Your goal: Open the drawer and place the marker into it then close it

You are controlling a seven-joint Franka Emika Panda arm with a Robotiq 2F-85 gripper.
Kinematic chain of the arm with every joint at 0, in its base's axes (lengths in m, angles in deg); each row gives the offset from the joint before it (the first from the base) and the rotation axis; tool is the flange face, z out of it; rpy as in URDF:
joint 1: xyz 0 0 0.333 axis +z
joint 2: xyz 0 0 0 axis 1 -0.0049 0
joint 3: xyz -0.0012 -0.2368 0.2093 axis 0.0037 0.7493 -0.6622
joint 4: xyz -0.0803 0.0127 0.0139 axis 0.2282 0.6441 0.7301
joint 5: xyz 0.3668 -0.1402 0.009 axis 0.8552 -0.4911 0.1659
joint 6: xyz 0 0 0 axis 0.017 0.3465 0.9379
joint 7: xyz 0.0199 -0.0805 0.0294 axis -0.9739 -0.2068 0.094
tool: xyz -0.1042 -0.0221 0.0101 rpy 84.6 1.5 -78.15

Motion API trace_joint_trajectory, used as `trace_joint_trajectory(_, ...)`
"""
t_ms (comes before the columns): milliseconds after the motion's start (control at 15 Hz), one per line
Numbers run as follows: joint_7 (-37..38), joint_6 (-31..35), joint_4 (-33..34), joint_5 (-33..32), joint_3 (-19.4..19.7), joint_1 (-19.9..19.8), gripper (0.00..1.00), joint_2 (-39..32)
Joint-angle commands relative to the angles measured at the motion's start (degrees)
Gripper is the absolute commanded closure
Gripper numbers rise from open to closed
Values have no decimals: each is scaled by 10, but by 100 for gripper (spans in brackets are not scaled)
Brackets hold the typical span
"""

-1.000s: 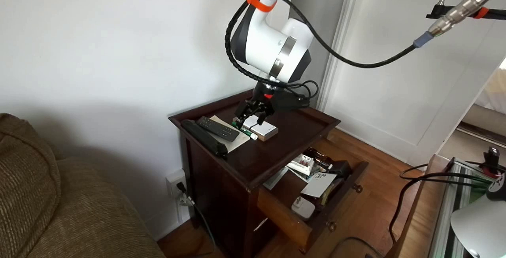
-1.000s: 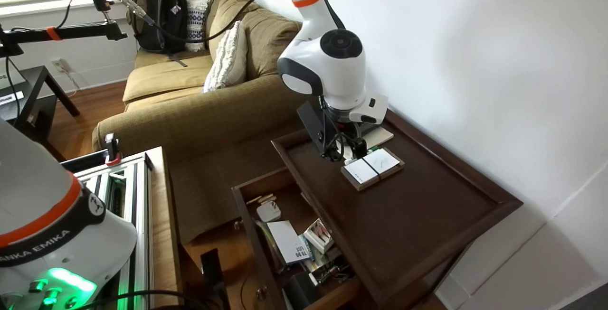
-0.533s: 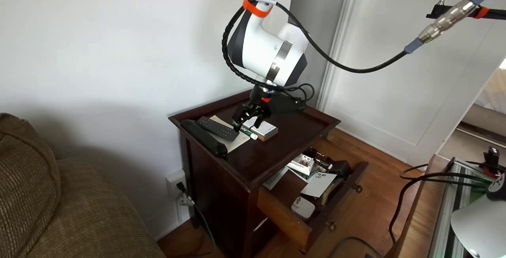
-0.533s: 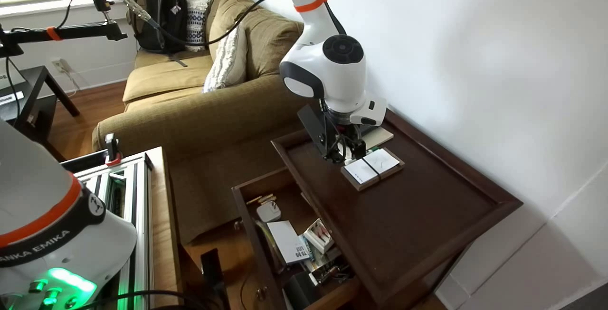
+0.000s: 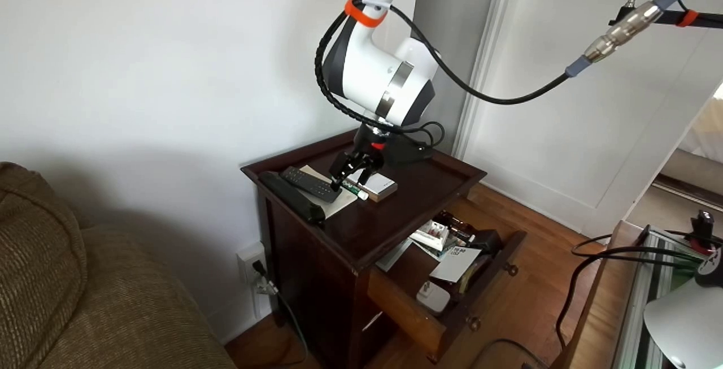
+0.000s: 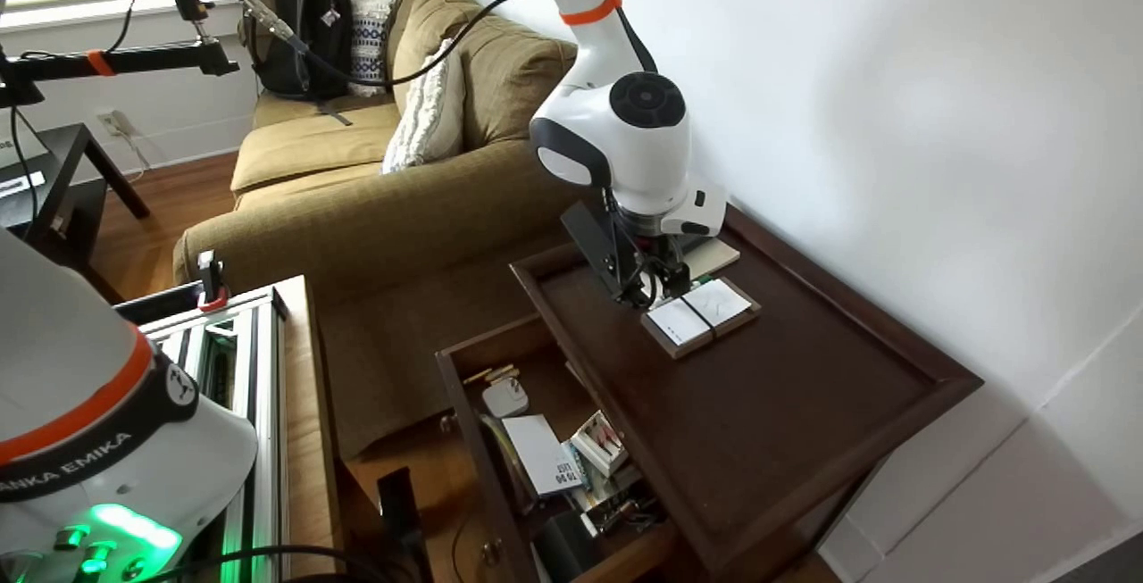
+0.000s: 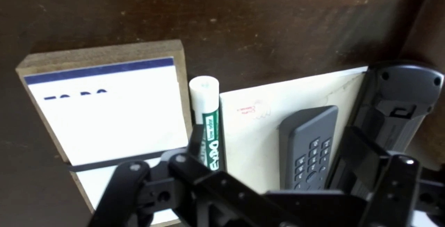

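The drawer (image 5: 406,307) of the dark side table is pulled open in both exterior views, its front rim (image 6: 482,462) standing out from the table. The marker (image 7: 205,96), with a green label and white end, lies on the table top between a notepad block and a sheet of paper. It also shows in an exterior view (image 5: 357,190). My gripper (image 7: 278,145) is open and empty, low over the table top. In the wrist view, one finger (image 7: 197,138) overlaps the marker's notepad side; the other is over a black device past the remote. Whether a finger touches the marker cannot be told.
The notepad block (image 7: 114,115) lies beside the marker. A grey remote (image 7: 309,150) rests on the paper (image 7: 250,133), and a long black device (image 5: 291,196) lies beside it. The drawer holds a white notebook (image 6: 540,453), a white adapter (image 6: 505,396) and other items. A wall stands behind.
The arm and gripper have come down a little and shifted slightly toward the remote's side. The marker, drawer and other things have not visibly moved.
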Motion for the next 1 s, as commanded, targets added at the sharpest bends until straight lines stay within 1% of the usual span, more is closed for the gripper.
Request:
trace_joint_trajectory(0,-36,-8,11,17,-14,-17,0,-14)
trace_joint_trajectory(333,-40,-2,14,13,-16,-21,0,-30)
trace_joint_trajectory(933,-19,19,-12,1,13,-12,0,-16)
